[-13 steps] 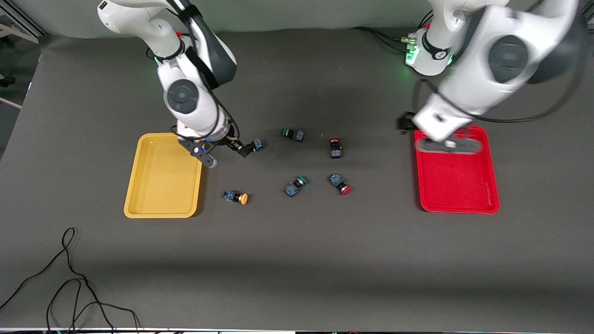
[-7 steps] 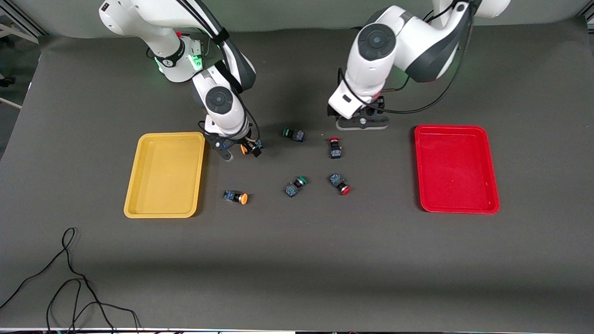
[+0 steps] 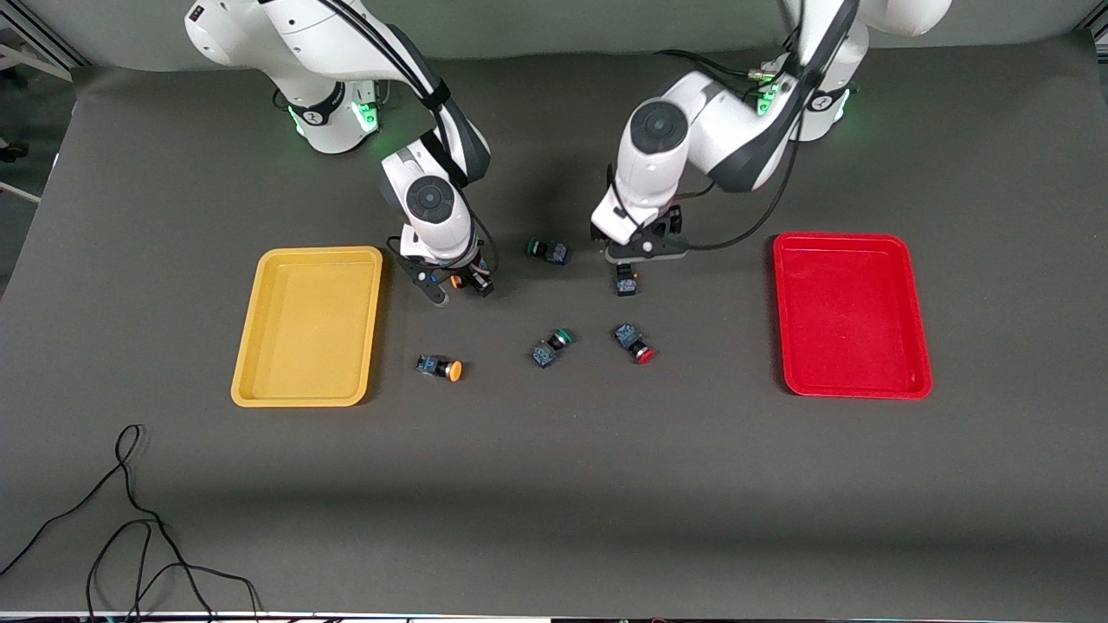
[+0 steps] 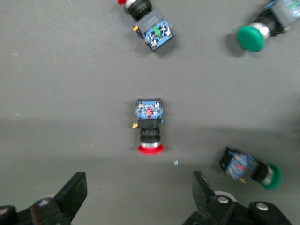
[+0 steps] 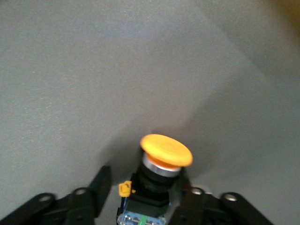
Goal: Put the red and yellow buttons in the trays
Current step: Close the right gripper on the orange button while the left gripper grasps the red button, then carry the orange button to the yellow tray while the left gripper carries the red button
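Note:
My right gripper (image 3: 457, 285) is down at the table beside the yellow tray (image 3: 307, 329), open, its fingers on either side of a yellow button (image 3: 455, 279). In the right wrist view that button (image 5: 165, 152) lies between the fingers of the gripper (image 5: 143, 187), with a gap to one finger. A second yellow button (image 3: 440, 368) lies nearer the front camera. My left gripper (image 3: 636, 256) is open over a red button (image 3: 625, 279), which shows in the left wrist view (image 4: 149, 125) ahead of the wide-open gripper (image 4: 138, 182). Another red button (image 3: 634, 343) lies nearer the front camera. The red tray (image 3: 853, 316) holds nothing.
Two green-capped switches lie on the mat, one (image 3: 546, 251) between the two grippers and one (image 3: 550, 346) beside the nearer red button. A black cable (image 3: 130, 519) lies at the front corner toward the right arm's end.
My left arm swung from over the red tray to above the red button. My right gripper shifted away from the yellow tray and came down round the yellow button.

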`<state>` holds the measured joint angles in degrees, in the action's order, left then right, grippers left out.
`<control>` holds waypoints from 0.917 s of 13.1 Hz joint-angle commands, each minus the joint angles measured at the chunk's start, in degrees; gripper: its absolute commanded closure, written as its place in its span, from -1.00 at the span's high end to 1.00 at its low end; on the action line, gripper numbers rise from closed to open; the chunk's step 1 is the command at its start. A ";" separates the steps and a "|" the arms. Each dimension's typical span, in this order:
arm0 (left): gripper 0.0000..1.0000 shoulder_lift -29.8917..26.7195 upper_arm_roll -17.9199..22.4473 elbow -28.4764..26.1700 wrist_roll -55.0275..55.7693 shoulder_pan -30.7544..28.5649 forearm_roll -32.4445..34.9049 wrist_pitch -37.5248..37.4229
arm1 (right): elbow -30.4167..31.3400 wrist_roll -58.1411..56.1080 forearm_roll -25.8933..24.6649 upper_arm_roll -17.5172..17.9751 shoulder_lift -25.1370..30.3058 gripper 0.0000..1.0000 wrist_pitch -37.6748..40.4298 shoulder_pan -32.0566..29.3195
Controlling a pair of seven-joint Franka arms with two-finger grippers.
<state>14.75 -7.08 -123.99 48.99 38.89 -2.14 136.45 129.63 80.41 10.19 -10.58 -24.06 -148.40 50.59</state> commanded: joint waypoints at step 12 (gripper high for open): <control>-0.73 11.44 1.02 1.20 5.67 1.28 1.61 9.89 | 3.26 -42.69 -5.43 -26.23 14.84 -0.69 21.40 -2.34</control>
<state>25.69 -6.86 -123.68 51.80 39.11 -1.49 146.81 131.01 41.68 7.88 -33.18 -9.38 -126.34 47.20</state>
